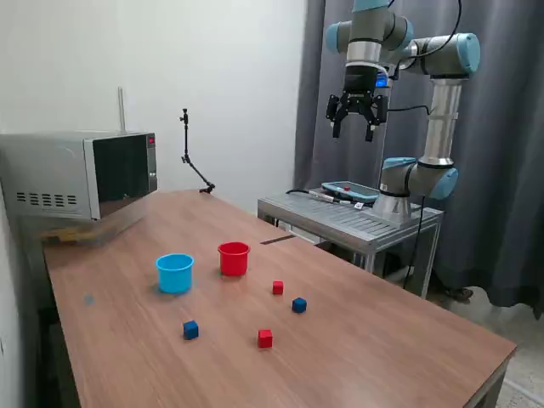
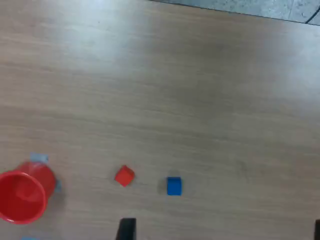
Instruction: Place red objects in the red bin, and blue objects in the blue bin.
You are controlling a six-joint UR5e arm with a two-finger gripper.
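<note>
The tabletop (image 1: 382, 340) carries everything, and nothing is sorted yet. The tool (image 1: 358, 126) hangs high above its far edge, fingers spread and empty, apparently for an overview. Taking the red bin (image 1: 234, 258) as landmark: the blue bin (image 1: 175, 273) stands just beside it, both upright to receive cubes. One red cube (image 1: 278, 287) and one blue cube (image 1: 299, 304) lie near it; another red cube (image 1: 265, 338) and blue cube (image 1: 190, 330) lie farther off, outside the wrist view.
</note>
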